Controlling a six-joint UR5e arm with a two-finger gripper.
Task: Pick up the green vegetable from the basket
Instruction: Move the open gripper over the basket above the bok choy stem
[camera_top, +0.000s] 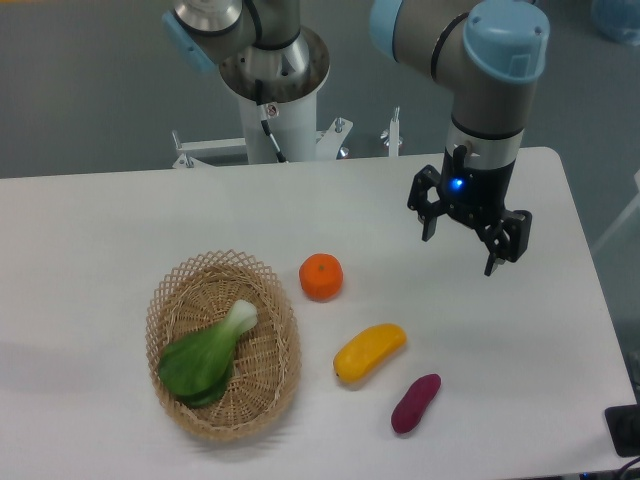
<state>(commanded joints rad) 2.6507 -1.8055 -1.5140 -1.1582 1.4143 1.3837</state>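
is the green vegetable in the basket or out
In. The green vegetable lies inside the basket, stalk end up-right; the open pincer hangs apart, holding nothing.

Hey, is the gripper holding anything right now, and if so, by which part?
Nothing is held. The gripper hangs open above the table, and the green vegetable lies in the basket.

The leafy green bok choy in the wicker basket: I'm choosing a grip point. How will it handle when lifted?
The leafy green bok choy probably flops at its broad dark leaves, so they may droop or tear. Its pale stalk end looks firmer, likely the safer hold. It seems light and should lift freely from the shallow wicker basket.
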